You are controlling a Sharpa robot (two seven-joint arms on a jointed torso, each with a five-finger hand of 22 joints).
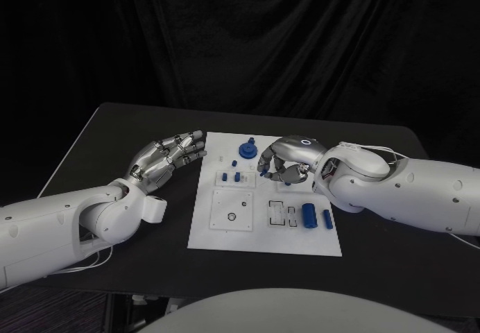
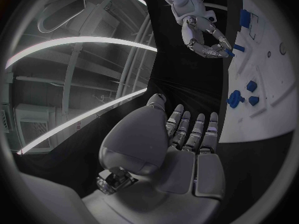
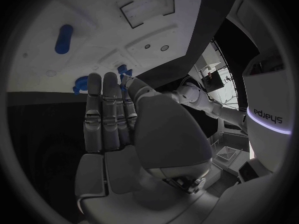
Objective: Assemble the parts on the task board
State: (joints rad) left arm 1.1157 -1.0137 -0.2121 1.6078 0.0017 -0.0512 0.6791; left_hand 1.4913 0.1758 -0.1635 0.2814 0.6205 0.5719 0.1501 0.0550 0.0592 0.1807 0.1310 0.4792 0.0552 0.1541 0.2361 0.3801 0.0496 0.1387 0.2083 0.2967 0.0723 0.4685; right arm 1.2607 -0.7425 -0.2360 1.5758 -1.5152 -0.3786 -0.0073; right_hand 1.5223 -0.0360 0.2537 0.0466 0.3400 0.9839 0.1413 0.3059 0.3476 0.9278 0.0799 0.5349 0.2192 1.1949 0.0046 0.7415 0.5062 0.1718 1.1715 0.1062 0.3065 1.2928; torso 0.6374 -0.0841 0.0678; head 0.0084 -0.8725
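On the near part of the white task board [image 1: 263, 239], close to the robot, a long blue cylinder [image 1: 310, 216] lies beside a thinner blue bar [image 1: 327, 218], with empty rectangular outlines [image 1: 282, 214] and a panel bearing a small dark ring [image 1: 232, 216] toward the left arm's side. Farther along the board, two short blue pegs [image 1: 231, 177] stand in an oblong plate. Just to the right of these the right hand [image 1: 284, 165] hangs over the board, fingers curled downward round a small blue part [image 1: 289, 177] pinched at its fingertips [image 2: 219, 49]. At the board's far end sits a round blue knob-shaped piece [image 1: 247, 148]. The left hand [image 1: 167, 161] is off the board's left edge above the black table [image 1: 120, 132], fingers straight and slightly apart, holding nothing.
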